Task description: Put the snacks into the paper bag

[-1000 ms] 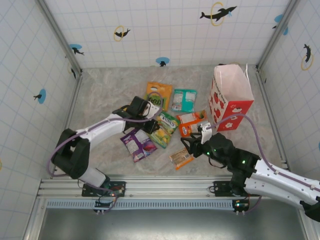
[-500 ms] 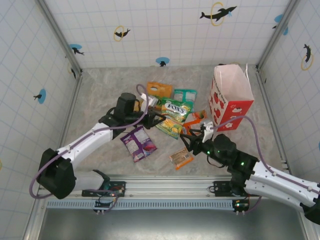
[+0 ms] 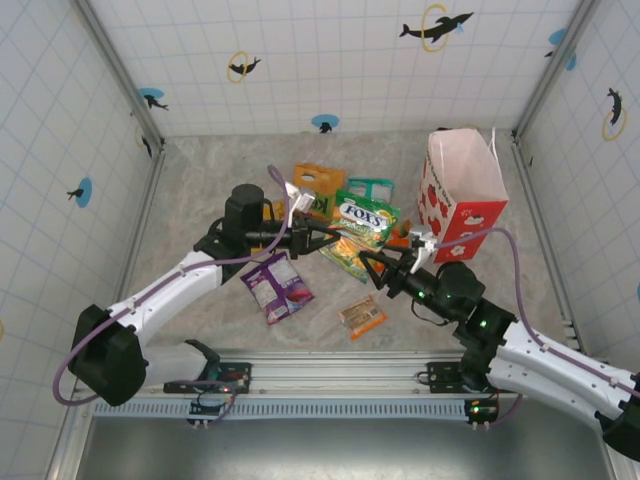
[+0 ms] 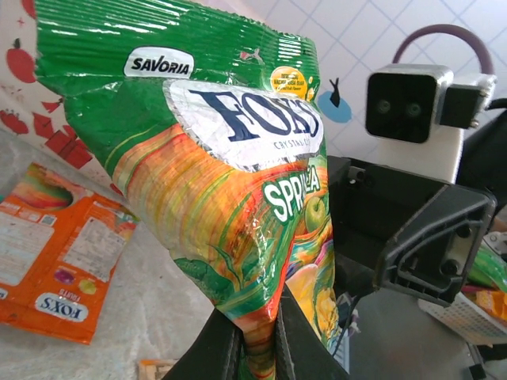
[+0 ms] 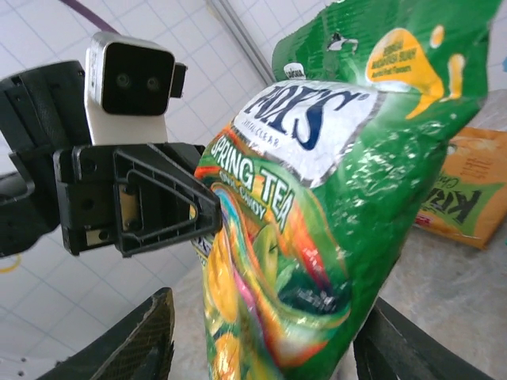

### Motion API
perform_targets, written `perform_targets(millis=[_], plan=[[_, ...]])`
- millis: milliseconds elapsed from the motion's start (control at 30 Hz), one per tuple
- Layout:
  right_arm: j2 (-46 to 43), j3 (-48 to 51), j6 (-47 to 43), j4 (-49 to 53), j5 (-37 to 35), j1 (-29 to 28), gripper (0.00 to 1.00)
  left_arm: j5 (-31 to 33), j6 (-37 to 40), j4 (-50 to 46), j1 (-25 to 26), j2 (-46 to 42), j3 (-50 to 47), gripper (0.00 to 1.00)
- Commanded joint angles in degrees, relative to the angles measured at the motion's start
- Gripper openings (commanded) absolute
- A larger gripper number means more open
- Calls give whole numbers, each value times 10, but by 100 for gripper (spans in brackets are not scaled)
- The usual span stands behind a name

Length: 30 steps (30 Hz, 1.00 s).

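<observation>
My left gripper is shut on the left side edge of a green "Fox's Spring Tea" packet, which it holds in the air above the table. My right gripper faces it, open, its fingers wide on either side of the packet's lower part without pinching it. The white-and-red paper bag stands upright at the back right. On the table lie an orange-green Krax packet, a teal one, a purple one, an orange one and a small wrapped bar.
Tiled walls with metal corner posts close the table on three sides. Open table surface shows at the back left.
My left gripper has lifted the green packet off the table and carried it right. My right gripper has risen from beside the orange packet and come up around the green packet.
</observation>
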State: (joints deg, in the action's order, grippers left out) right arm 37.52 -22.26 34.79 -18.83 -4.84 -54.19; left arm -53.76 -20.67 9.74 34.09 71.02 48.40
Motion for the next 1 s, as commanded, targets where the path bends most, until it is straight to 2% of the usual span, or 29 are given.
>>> perform_targets(millis=[0, 200, 300, 400, 533, 600, 700, 767, 967], plan=[[8, 1, 28, -49, 18, 7, 56, -28, -7, 49, 4, -5, 0, 0], [22, -2, 53, -56, -7, 13, 37, -28, -3, 51, 7, -8, 0, 0], [24, -1, 46, -70, 8, 15, 15, 2, 14, 20, 7, -6, 9, 10], [22, -7, 36, -53, 9, 15, 5, 42, 40, -34, 7, 1, 26, 23], [17, -34, 2, -19, -8, 15, 3, 102, 37, -64, 7, 5, 36, 47], [17, -65, -36, 15, -21, 19, 3, 162, 21, -82, 7, 7, 44, 63], [25, -129, -95, 89, -38, 37, 4, 237, 6, -107, 6, 10, 55, 73], [34, -173, -128, 127, -41, 59, 4, 263, 1, -115, 6, 13, 60, 78], [82, -306, -223, 201, -9, 176, 5, 294, -6, -134, 4, 29, 71, 79]])
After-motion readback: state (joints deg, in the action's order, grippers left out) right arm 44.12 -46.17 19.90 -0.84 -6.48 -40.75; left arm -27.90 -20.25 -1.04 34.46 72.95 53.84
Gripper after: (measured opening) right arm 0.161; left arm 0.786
